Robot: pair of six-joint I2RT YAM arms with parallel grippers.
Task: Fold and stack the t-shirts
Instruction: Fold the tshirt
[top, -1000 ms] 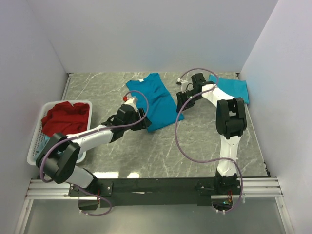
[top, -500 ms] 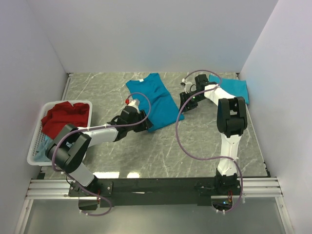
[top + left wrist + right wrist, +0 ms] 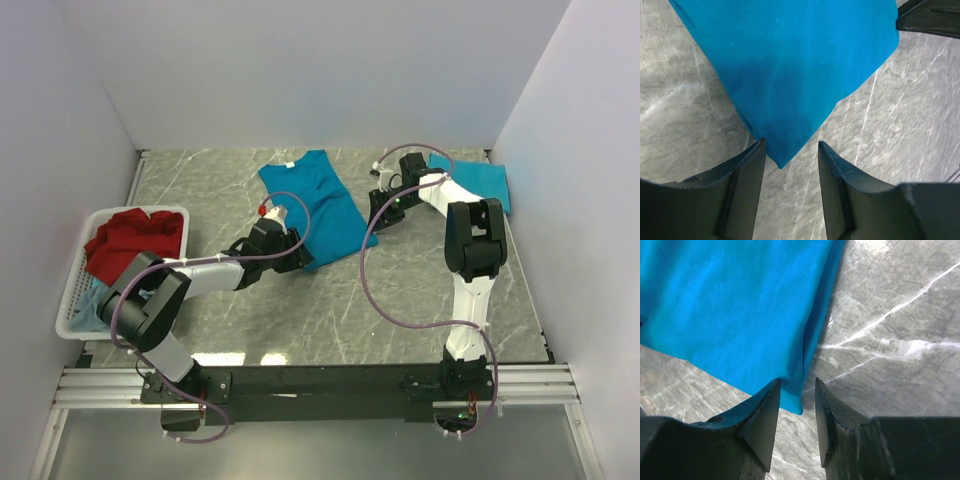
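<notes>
A teal-blue t-shirt (image 3: 316, 205) lies partly folded on the marble table, its white neck label toward the back. My left gripper (image 3: 297, 253) is open at the shirt's near-left corner; in the left wrist view the corner tip (image 3: 782, 159) sits between the spread fingers. My right gripper (image 3: 375, 218) is open at the shirt's near-right corner; in the right wrist view that corner (image 3: 795, 399) lies between its fingers. A second teal-blue shirt (image 3: 478, 181) lies folded at the back right. A red shirt (image 3: 130, 241) lies in the basket, over a pale grey-blue one (image 3: 90, 300).
The white slatted basket (image 3: 72, 300) stands at the left edge of the table. Grey walls close in the left, back and right sides. Bare marble (image 3: 400, 300) lies in front of the shirt.
My left gripper moved down to the shirt's near-left corner. My right gripper shifted slightly toward the near-right corner. The shirts have not moved.
</notes>
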